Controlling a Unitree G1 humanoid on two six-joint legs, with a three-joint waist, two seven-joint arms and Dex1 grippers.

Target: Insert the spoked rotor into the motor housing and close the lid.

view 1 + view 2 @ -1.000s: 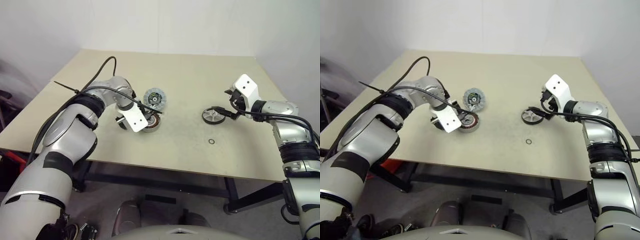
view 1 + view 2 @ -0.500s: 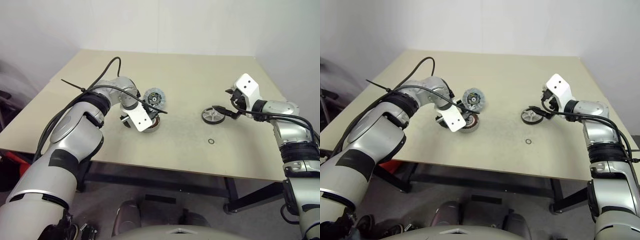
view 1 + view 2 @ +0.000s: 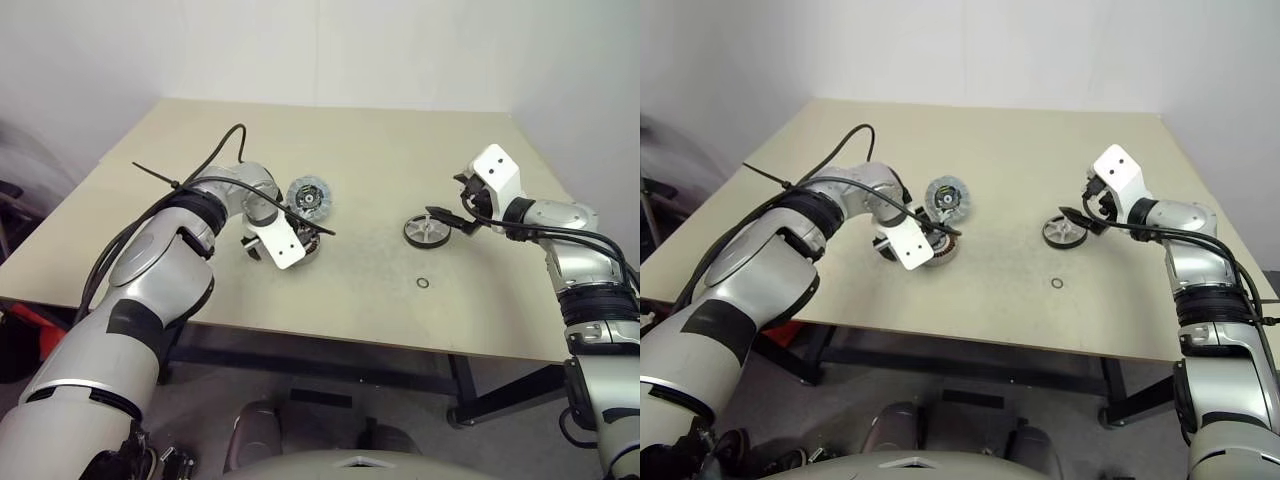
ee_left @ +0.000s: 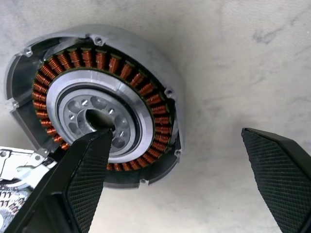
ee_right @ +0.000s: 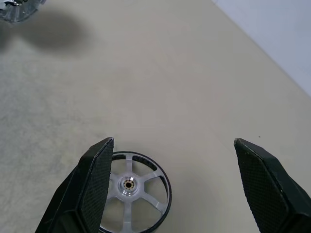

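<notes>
The motor housing [image 4: 104, 99], with copper windings around a silver hub, lies flat on the table. It is mostly covered by my left wrist in the head views. My left gripper [image 4: 176, 133] hangs open just above it, pointing down. One finger [image 4: 82, 179] overlaps the hub and the other is over bare table beside the rim. The lid [image 3: 309, 197], a pale disc with a dark centre, lies just behind the housing. The spoked rotor [image 3: 425, 231] lies flat at the table's right. My right gripper [image 5: 173, 141] is open, just behind and above the rotor [image 5: 131, 187], holding nothing.
A tiny loose ring [image 3: 423, 283] lies on the tan table [image 3: 370, 150], in front of the rotor and nearer the front edge. A black cable [image 3: 215, 150] arcs over my left arm. Bare table separates housing and rotor.
My left elbow has swung inward, and the wrist has shifted slightly to the right over the housing. The right gripper has risen slightly; the rotor, lid and ring have not moved.
</notes>
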